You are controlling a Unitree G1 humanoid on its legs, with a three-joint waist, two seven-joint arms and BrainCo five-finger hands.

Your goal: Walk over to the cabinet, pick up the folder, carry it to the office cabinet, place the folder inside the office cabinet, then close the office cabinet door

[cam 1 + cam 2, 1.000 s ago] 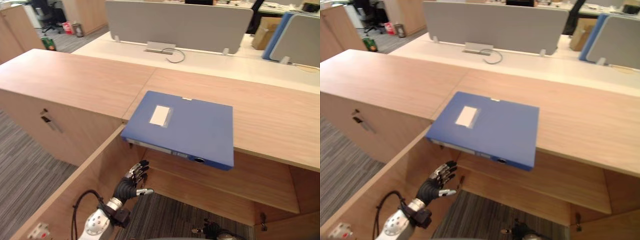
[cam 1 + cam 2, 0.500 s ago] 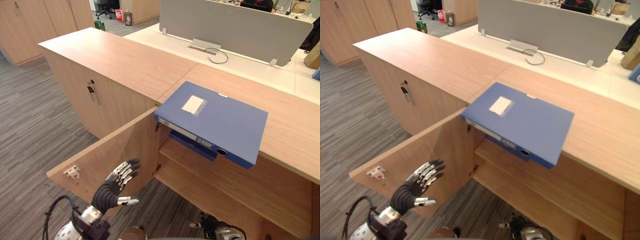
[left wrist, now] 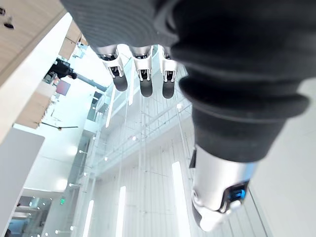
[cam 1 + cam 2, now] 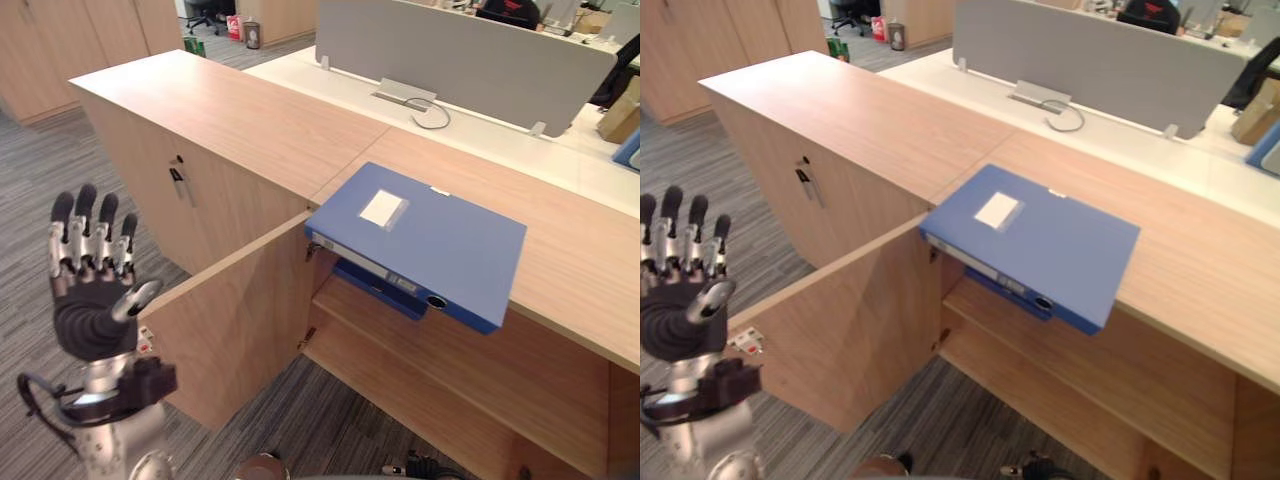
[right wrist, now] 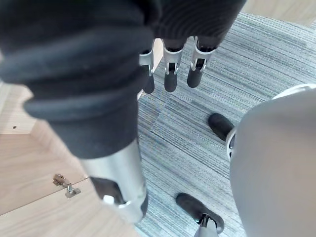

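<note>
I have the left hand (image 4: pixel 90 305) up beside the open cabinet door (image 4: pixel 240 320), fingers straight and spread, holding nothing. The right hand (image 5: pixel 170 74) hangs above the carpet (image 5: pixel 197 128), fingers loose and empty. The blue folder (image 4: pixel 425 240) lies flat on the cabinet top (image 4: pixel 230 120), its front edge jutting out past it.

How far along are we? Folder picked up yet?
Done: the robot stands at the cabinet, whose door hangs open. In hand: nothing; the left hand is raised open near the door, the right hand hangs open over the carpet. The blue folder lies on the cabinet top, overhanging its edge. Left: grasp it, place it inside, close the door.
</note>
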